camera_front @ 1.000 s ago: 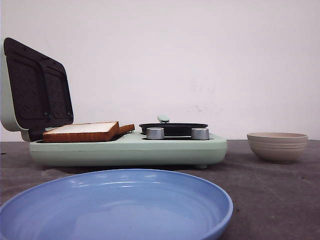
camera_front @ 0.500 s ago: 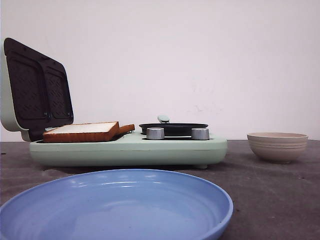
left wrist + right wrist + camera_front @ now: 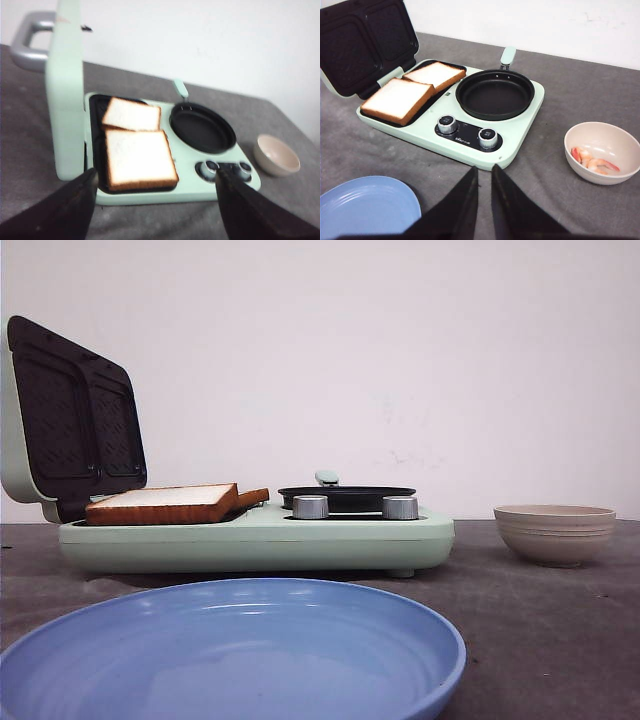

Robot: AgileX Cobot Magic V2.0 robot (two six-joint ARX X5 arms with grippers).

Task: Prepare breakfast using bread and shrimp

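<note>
Bread on the grill, shrimp in the bowl.
Two thick white bread (image 3: 400,98) slices, crusts golden-brown, lie in the maker (image 3: 470,145) (lid up); pink-orange shrimp (image 3: 592,161) sit in the bowl (image 3: 600,135) beside. Left gripper (image 3: 155,200) gapes wide, empty; right gripper (image 3: 485,200) nearly closed, empty.

Table (image 3: 580,95) (grey) carries cooker (image 3: 470,142), bowl (image 3: 600,142), plate (image 3: 367,207).

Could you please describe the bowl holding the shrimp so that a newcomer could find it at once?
Start at the mint-green breakfast maker. On the grey table beside its frying-pan end stands a small beige bowl, apart from it. Unlike the empty blue plate, it holds pink-orange shrimp.
</note>
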